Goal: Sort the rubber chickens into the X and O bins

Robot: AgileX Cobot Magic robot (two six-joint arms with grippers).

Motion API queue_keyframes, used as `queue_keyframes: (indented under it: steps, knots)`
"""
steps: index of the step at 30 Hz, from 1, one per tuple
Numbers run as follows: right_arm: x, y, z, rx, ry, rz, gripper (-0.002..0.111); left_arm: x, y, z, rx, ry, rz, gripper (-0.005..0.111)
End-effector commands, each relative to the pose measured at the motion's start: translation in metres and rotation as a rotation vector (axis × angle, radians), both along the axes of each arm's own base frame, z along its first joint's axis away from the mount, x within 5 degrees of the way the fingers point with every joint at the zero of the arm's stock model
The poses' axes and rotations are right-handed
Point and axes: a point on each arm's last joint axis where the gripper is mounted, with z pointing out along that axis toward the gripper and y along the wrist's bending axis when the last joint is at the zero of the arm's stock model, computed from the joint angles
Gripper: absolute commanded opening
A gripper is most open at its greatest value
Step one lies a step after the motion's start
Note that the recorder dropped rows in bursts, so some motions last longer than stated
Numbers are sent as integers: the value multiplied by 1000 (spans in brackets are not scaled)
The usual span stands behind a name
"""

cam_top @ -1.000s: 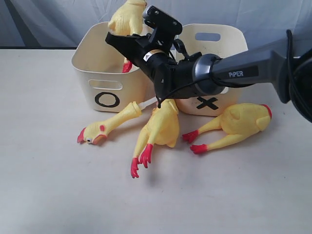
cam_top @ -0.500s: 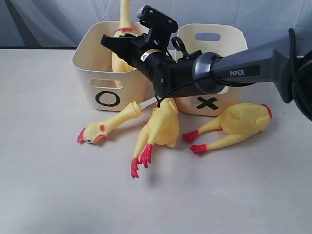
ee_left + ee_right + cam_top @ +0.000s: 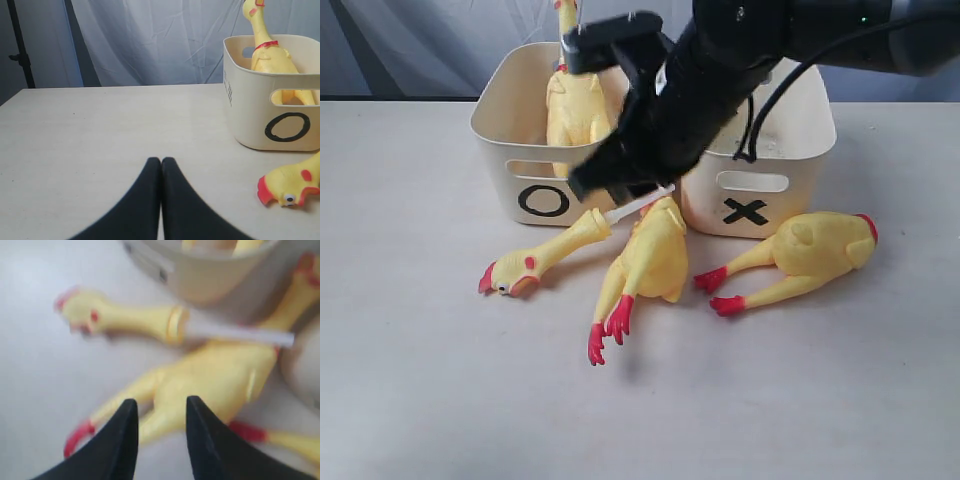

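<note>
Pale tabletop (image 3: 430, 390), grey drape behind. We've just dropped one chicken (image 3: 578, 105). It now stands neck-up in the O bin (image 3: 500, 140), far left, yellow with a red neck band. Our right gripper (image 3: 160, 407) has swung down empty, jaws apart, over the middle chicken (image 3: 655, 255). Our left gripper (image 3: 161, 162) sits pinched closed. One sorted, and three pieces are left lying in front of the bins, we reckon.

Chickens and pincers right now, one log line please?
O bin: one chicken | right pincer: open over middle chicken | left pincer: shut, empty

Rubber chickens (image 3: 655, 255) — smooth, slightly glossy; bins (image 3: 510, 150) — matt plastic.
</note>
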Motion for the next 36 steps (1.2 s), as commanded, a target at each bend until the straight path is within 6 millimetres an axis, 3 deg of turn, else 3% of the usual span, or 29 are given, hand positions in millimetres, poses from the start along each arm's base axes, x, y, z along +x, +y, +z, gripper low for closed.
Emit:
queue_keyframes:
  steps: [1, 8, 13, 19, 24, 27, 36]
  knots:
    - [-29, -25, -7, -267, 241, 232, 30, 0, 0, 1, -10, -11, -2, 0]
    - [-36, -25, -9, -229, 278, 272, 30, 0, 0, 1, -10, -11, -2, 0]
    - [-41, -17, -8, -182, 230, 474, 31, 0, 0, 1, -10, -11, -2, 0]
    - [-33, 10, -4, -160, -151, 729, 51, 0, 0, 1, -10, -11, -2, 0]
    - [-19, 39, 3, -126, -538, 791, 53, 0, 0, 1, -10, -11, -2, 0]
    - [-11, 50, -12, -170, -623, 827, 53, 0, 0, 1, -10, -11, -2, 0]
    - [7, 63, -91, -412, -631, 1052, 53, 0, 0, 1, -10, -11, -2, 0]
